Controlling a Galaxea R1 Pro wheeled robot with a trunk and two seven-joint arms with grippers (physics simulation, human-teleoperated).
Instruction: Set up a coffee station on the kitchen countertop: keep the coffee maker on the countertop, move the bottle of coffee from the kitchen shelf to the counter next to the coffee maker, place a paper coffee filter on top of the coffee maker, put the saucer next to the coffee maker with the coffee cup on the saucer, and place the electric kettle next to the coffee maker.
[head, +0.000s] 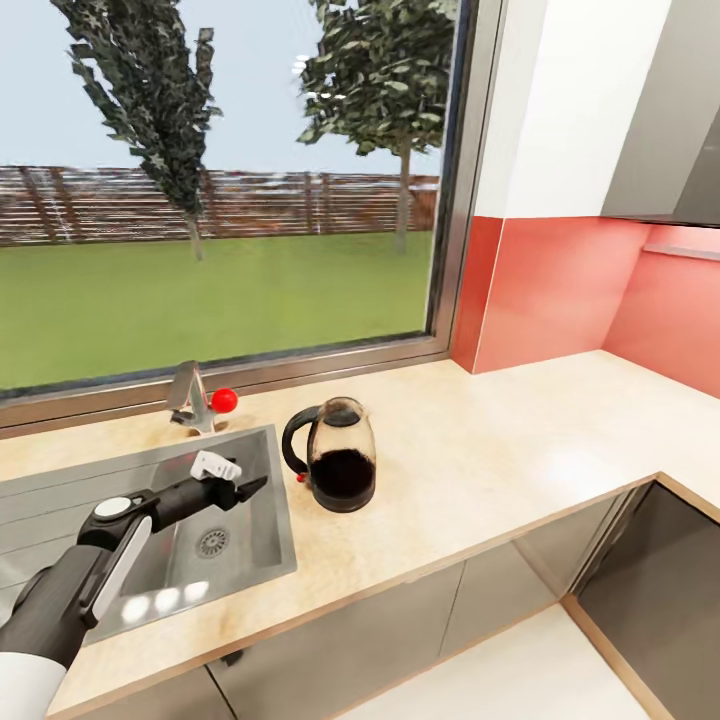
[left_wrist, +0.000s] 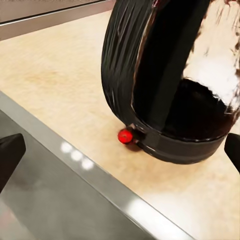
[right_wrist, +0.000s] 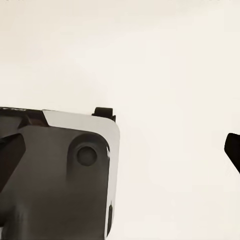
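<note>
The electric kettle (head: 340, 460) stands upright on the beige countertop (head: 500, 450), just right of the sink. It has a glass body, a dark base and lid, a black loop handle on its left side and a small red switch (left_wrist: 125, 135) at the handle's foot. My left gripper (head: 250, 485) hovers over the sink, open and pointing at that handle, a short way off it. In the left wrist view the kettle (left_wrist: 170, 75) looms close, with one black fingertip (left_wrist: 10, 155) at each side edge. The right wrist view has a dark fingertip (right_wrist: 232, 150) at its edge, with nothing held.
A steel sink (head: 275, 480) is sunk into the counter under my left arm, with a faucet (head: 190, 395) and red knob (head: 224, 400) behind it. A window spans the back; a red backsplash (head: 560, 290) closes the corner. A grey robot part (right_wrist: 65, 175) lies before the right wrist camera.
</note>
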